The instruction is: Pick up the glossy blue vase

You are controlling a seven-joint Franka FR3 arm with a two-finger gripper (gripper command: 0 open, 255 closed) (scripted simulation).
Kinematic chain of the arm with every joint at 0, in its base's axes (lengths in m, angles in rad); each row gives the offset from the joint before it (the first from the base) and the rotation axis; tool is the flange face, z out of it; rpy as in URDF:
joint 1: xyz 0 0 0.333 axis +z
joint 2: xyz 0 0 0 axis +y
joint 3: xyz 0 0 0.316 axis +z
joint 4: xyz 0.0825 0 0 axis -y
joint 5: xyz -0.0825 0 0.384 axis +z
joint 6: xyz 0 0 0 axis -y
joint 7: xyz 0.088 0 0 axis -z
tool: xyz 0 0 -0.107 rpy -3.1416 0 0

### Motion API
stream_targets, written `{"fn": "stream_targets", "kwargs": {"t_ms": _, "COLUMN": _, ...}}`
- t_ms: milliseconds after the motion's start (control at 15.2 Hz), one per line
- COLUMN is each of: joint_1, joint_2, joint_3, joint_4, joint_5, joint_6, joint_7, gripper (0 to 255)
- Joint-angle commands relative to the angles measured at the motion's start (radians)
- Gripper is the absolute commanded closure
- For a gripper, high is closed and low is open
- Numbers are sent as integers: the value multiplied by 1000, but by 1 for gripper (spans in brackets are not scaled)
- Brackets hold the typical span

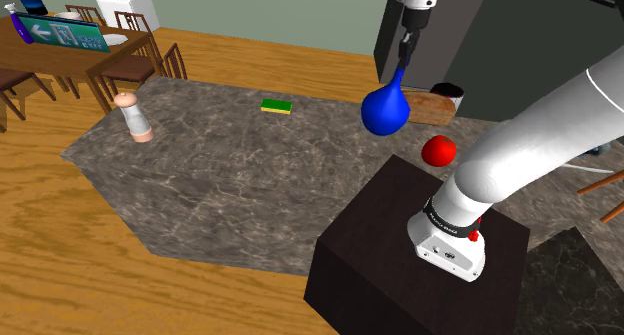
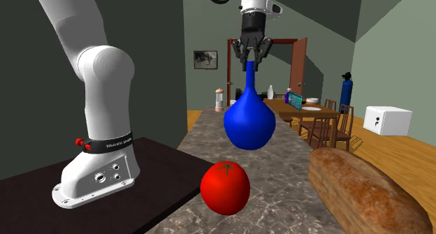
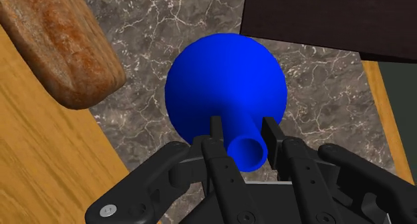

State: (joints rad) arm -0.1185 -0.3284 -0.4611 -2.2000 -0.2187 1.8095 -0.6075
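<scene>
The blue vase [image 2: 249, 121] stands in the middle of the second exterior view and is still on the grey stone surface [image 2: 279, 191]. The pincer [image 2: 250, 54] is open around its thin neck from above. Its belly is round, smooth and shiny, so it may slip. It looks hard and easy to break. The neck is the best place to hold.
</scene>
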Motion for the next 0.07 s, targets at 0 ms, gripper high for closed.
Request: {"fn": "stream_targets", "kwargs": {"t_ms": 0, "joint_1": 0, "joint_2": -3, "joint_3": 1, "joint_4": 7, "joint_5": 0, "joint_6": -9, "joint_7": 0, "gripper": 255}}
